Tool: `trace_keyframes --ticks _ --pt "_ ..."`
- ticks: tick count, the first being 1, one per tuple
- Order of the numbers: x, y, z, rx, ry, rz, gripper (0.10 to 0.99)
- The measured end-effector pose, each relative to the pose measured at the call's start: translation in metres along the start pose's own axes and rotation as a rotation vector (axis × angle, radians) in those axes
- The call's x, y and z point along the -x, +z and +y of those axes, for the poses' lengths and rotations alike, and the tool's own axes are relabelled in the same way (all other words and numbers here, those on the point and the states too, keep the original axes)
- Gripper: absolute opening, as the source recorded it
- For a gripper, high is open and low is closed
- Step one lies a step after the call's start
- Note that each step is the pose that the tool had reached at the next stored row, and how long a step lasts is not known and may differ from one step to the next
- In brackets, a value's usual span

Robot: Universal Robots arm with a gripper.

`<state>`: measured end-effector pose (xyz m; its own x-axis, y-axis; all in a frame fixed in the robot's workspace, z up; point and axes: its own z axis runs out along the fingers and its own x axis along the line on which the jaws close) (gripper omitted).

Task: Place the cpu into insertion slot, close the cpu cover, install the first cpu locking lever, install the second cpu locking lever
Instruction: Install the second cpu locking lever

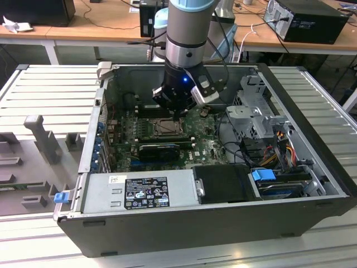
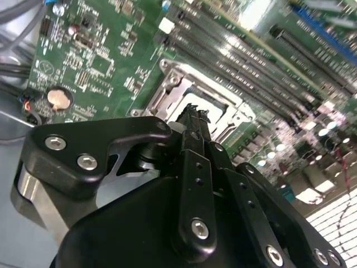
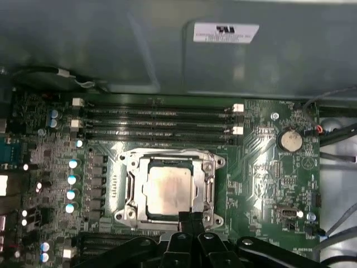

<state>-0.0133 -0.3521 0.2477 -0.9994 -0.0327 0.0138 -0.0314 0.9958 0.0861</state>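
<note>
The cpu (image 3: 167, 188) lies flat in the insertion slot (image 1: 165, 128), its dull silver top showing through the window of the cpu cover (image 3: 131, 184). The cover's metal frame lies down around the chip. My gripper (image 3: 187, 219) hangs just above the socket's edge, its black fingers pressed together with nothing visible between them. In the second wrist view the fingertips (image 2: 195, 114) point at the cover's frame (image 2: 167, 92). In the exterior view the gripper (image 1: 179, 116) stands over the motherboard inside the open computer case. I cannot tell how the locking levers stand.
Long black memory slots (image 3: 159, 114) run beside the socket, and a coin battery (image 3: 290, 140) sits on the board. In the case, the power supply (image 1: 139, 192), a drive cage (image 1: 256, 117) and loose cables (image 1: 279, 146) crowd the sides. A black card (image 1: 159, 149) lies near the socket.
</note>
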Motion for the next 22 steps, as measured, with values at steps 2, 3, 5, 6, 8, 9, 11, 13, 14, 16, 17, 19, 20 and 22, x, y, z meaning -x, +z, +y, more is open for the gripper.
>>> trace_keyframes --ticks 2,3,5,6,8,9,11,13,14,16,17,19,20,22 --pt "-0.0002 -0.0004 -0.0048 0.000 0.000 0.0000 0.106" --pt "-0.0002 -0.0005 -0.0065 0.000 0.000 0.0000 0.106" --pt "-0.0003 -0.0008 -0.0095 0.003 0.000 -0.0001 0.106" --pt "-0.0003 -0.0009 -0.0105 0.010 0.000 -0.0004 0.106" --pt "-0.0004 -0.0010 -0.0123 0.027 -0.001 -0.0008 0.106" --pt "-0.0004 -0.0011 -0.0133 0.031 -0.001 -0.0010 0.106" --pt "-0.0007 -0.0011 -0.0141 0.033 0.000 -0.0011 0.106" --pt "-0.0010 -0.0011 -0.0144 0.037 -0.001 -0.0011 0.106" --pt "-0.0013 -0.0009 -0.0145 0.040 -0.001 -0.0013 0.106" --pt "-0.0024 -0.0008 -0.0152 0.057 -0.001 -0.0018 0.106" --pt "-0.0028 -0.0008 -0.0162 0.081 -0.001 -0.0025 0.106" --pt "-0.0029 -0.0007 -0.0180 0.105 -0.002 -0.0033 0.106" --pt "-0.0032 -0.0006 -0.0198 0.110 -0.002 -0.0035 0.106" --pt "-0.0033 -0.0007 -0.0221 0.110 -0.002 -0.0034 0.106"
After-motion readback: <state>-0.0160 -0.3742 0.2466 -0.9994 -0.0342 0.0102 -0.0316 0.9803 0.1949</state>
